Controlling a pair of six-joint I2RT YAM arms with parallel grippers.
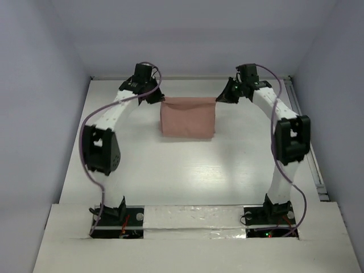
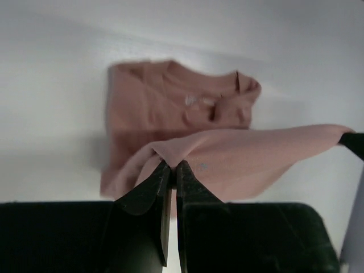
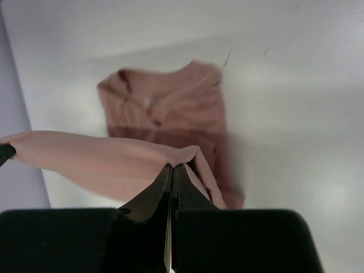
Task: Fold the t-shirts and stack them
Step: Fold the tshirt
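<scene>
White table (image 1: 187,176); dusty-pink t-shirt (image 1: 187,120) partly resting on it, far centre.

1 t-shirt (image 1: 188,116) is in view, dusty pink. 1 edge of it runs from one pair of fingertips to the other, and the rest hangs down, partly resting on the table beyond them. It bears 1 small pale mark (image 2: 193,100) on the chest, ahead of the left fingers (image 2: 145,190), too blurred to read.

There are 2 arms, the left arm (image 1: 111,116) and the right arm (image 1: 278,114), on 2 black bases, the left base (image 1: 111,216) and the right base (image 1: 273,215).

There are 2 grippers, the left gripper (image 2: 170,165) and the right gripper (image 3: 172,166), with 2 fingers apiece, 4 in all.

There are 2 purple cables, the left cable (image 1: 95,182) and the right cable (image 1: 305,199), and 1 white table (image 1: 187,176).
</scene>
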